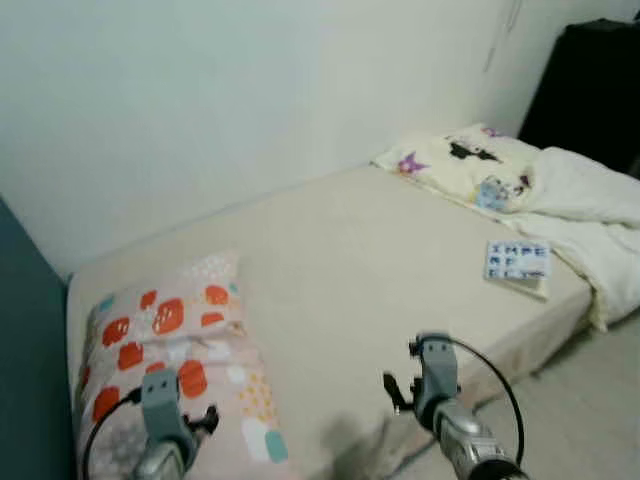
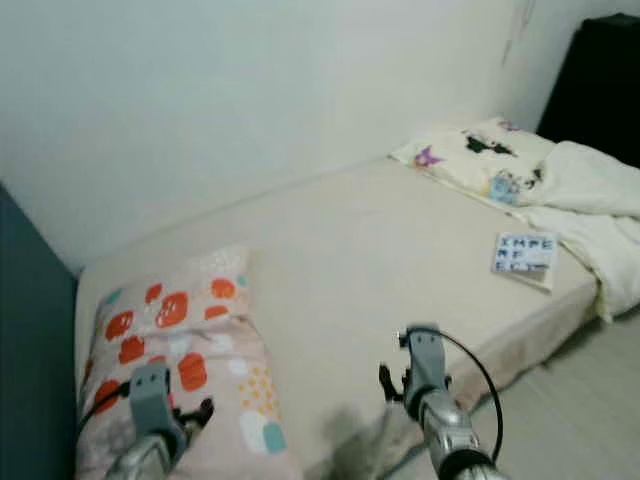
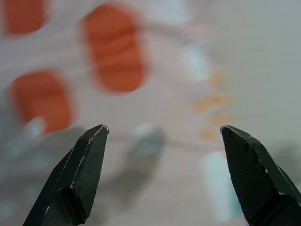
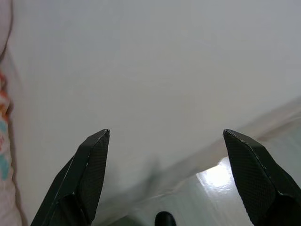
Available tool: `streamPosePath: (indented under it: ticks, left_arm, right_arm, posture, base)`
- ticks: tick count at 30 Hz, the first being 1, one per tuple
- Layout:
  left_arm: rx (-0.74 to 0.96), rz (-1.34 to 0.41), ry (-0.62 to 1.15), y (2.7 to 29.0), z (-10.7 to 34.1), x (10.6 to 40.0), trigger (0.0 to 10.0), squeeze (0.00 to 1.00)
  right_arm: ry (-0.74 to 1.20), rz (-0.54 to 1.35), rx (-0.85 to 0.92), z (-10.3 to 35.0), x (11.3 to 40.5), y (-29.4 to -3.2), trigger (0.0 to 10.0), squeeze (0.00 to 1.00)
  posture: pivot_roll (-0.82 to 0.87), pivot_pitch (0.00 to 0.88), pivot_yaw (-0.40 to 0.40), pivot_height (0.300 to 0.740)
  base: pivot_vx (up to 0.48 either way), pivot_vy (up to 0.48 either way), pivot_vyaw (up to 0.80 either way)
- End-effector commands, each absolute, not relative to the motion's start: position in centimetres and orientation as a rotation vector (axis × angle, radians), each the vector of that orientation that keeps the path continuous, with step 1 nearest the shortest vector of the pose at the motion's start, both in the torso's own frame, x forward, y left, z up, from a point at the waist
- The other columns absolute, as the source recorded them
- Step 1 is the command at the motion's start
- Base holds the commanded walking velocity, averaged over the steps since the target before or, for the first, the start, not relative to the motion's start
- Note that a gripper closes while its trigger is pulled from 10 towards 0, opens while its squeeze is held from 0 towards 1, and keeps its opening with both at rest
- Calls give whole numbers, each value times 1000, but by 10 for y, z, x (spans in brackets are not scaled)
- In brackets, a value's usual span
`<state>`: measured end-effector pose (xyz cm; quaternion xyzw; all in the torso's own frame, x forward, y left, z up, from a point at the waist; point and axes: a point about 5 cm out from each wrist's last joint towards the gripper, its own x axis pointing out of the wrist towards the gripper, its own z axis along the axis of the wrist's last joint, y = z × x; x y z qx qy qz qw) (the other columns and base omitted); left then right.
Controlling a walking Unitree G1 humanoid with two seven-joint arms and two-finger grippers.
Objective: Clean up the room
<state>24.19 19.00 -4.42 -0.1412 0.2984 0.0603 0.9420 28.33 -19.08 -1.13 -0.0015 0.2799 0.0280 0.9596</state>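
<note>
Hovering our wide-open, empty left gripper (image 3: 162, 136) over the patterned pillow (image 1: 170, 345), we risk pinching only loose fabric, right gripper (image 4: 164, 141) likewise open and empty

Patterned pillow (image 2: 185, 340), booklet (image 2: 525, 257) and crumpled duvet (image 2: 595, 215) on a beige bed (image 2: 370, 260).

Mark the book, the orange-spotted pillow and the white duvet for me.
book (image 1: 518, 262), left eye view, cover centre.
orange-spotted pillow (image 1: 170, 335), left eye view, upper middle.
white duvet (image 1: 590, 205), left eye view, bunched top.
</note>
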Motion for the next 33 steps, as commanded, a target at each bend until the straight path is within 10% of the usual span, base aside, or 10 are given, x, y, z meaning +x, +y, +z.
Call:
streamPosePath:
  ticks: [1,33]
  left_arm:
    - [-310,118,624,189,-45,241,10000,0]
    - [-266,160,780,200,-67,208,10000,0]
  right_arm:
    - [576,55,-34,-13,282,-192,10000,0]
    - [601,49,-76,-17,279,-193,10000,0]
  posture:
    - [-142,0,32,730]
    - [-134,0,40,730]
  base:
    - [0,0,0]
    - [0,-300,0]
